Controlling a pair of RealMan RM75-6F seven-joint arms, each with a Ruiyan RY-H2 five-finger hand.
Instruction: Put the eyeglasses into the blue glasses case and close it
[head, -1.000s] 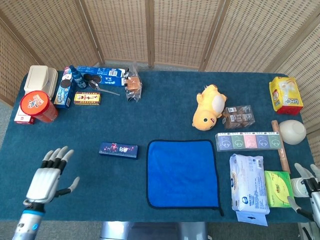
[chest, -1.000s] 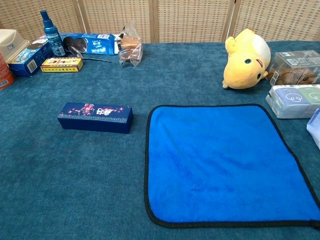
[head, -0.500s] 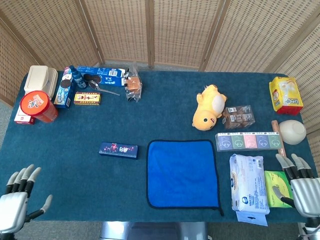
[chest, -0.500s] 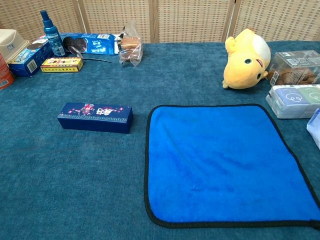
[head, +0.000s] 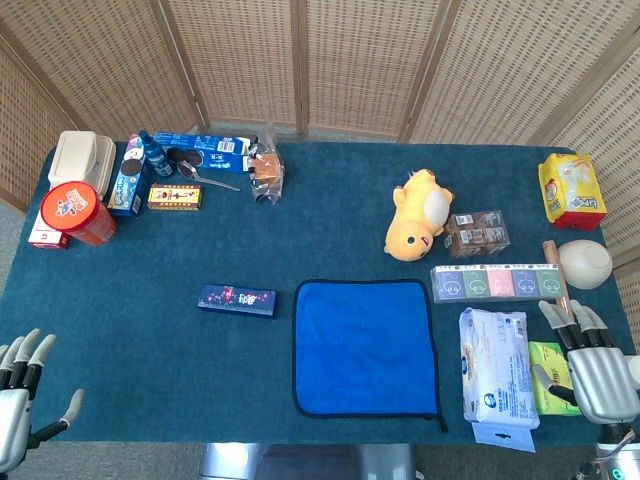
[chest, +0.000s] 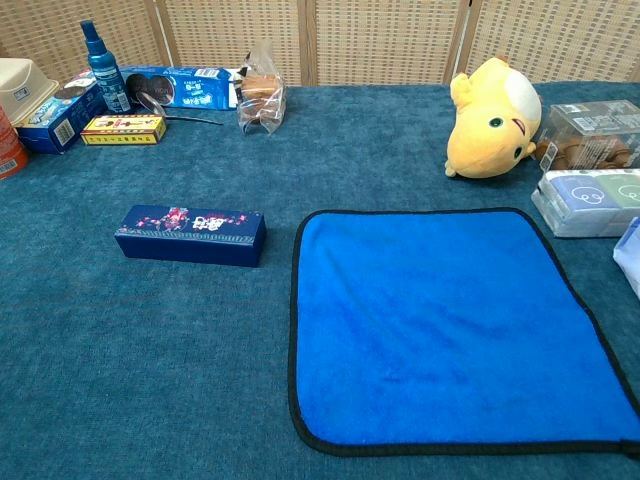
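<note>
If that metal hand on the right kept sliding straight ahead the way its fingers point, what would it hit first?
Probably the wooden stick, just beyond the right hand's fingertips, with the white round object beside it. Height above the table is unclear, so it might pass over them.

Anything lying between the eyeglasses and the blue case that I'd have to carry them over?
Only the small yellow box, just in front of the dark-rimmed eyeglasses; past it, bare tabletop reaches the closed dark blue flowered glasses case.
</note>
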